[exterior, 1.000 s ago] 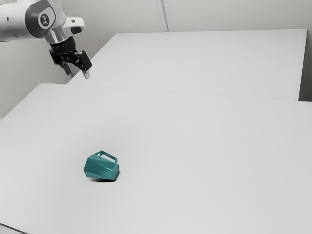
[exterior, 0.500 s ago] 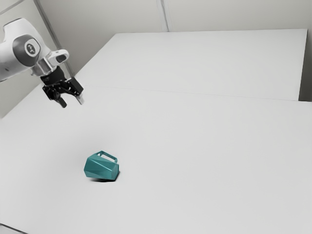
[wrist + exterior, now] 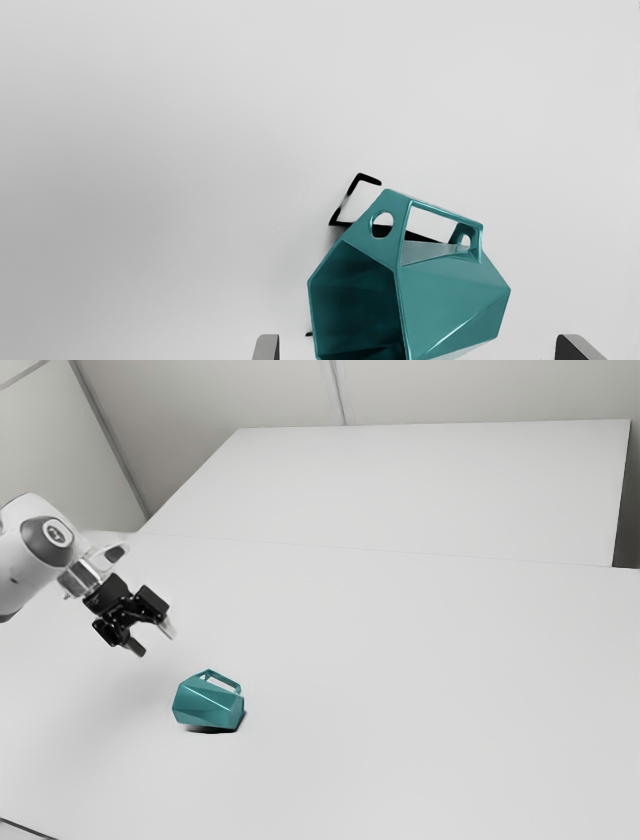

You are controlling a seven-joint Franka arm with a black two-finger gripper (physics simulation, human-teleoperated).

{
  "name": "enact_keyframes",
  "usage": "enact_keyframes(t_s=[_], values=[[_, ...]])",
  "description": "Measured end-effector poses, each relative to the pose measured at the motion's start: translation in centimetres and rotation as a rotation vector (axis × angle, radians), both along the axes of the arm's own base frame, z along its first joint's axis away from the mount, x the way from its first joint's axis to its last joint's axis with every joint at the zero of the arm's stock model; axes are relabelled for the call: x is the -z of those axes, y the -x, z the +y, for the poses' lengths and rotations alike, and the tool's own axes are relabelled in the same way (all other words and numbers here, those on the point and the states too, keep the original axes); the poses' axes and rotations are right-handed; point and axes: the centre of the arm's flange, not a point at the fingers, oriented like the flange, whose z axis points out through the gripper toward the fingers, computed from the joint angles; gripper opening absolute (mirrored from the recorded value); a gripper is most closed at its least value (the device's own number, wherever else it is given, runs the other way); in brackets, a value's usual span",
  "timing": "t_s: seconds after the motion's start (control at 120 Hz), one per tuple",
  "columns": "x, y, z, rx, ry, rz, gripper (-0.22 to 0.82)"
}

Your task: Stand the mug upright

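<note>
A teal mug (image 3: 208, 703) lies on its side; righting it remains. The gripper (image 3: 154, 640), wide open and empty, hangs above, toward the exterior view's left.

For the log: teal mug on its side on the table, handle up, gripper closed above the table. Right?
Gripper is open, not closed: wrist view shows its fingertips wide apart. Rest holds: mug on its side on the table, handle up.

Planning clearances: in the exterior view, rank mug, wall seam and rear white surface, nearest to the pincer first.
1. Mug, toward the exterior view's right of the pincer.
2. Rear white surface, farther back.
3. Wall seam, behind that surface.
</note>
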Motion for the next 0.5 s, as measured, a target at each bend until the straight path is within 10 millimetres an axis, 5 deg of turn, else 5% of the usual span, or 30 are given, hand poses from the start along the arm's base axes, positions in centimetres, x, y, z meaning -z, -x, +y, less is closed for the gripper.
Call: enact_keyframes(t_s=[0.217,0.5], values=[[4.3,1.8,0.8,-0.051,0.115,0.005,0.60],[8.4,2.7,-1.9,-0.002,0.232,-0.014,0.60]])
